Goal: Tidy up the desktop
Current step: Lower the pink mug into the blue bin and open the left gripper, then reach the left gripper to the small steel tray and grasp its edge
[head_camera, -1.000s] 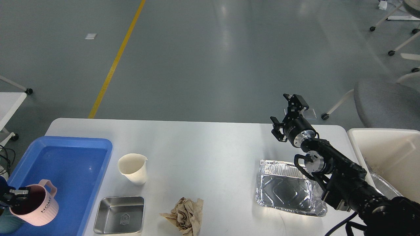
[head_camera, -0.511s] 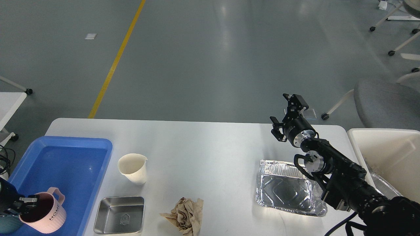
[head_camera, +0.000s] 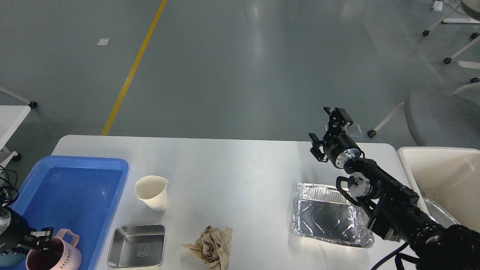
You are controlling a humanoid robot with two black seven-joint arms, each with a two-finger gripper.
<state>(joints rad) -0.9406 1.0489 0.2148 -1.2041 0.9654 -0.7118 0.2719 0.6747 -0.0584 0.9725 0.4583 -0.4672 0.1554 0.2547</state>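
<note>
The white desktop (head_camera: pixel 240 165) carries a blue tray (head_camera: pixel 78 180) at the left, a cream paper cup (head_camera: pixel 152 193), a small steel dish (head_camera: pixel 137 245), a crumpled brown paper (head_camera: pixel 212 247) and an empty foil tray (head_camera: pixel 326 217). My left gripper (head_camera: pixel 40 238) is at the bottom left edge, opening at the rim of a pink mug (head_camera: pixel 62 257) over the blue tray's near end. Whether the mug rests on the tray I cannot tell. My right gripper (head_camera: pixel 327 129) is open and empty, raised above the table's far right part, beyond the foil tray.
A cream bin (head_camera: pixel 442 176) stands off the table's right edge with a second foil piece (head_camera: pixel 437 213) at its side. A grey chair (head_camera: pixel 442 116) is behind it. Another white table (head_camera: pixel 9 120) shows at far left.
My left gripper has carried the pink mug down and a little to the right, toward the tray's near end. The right arm has not moved.
</note>
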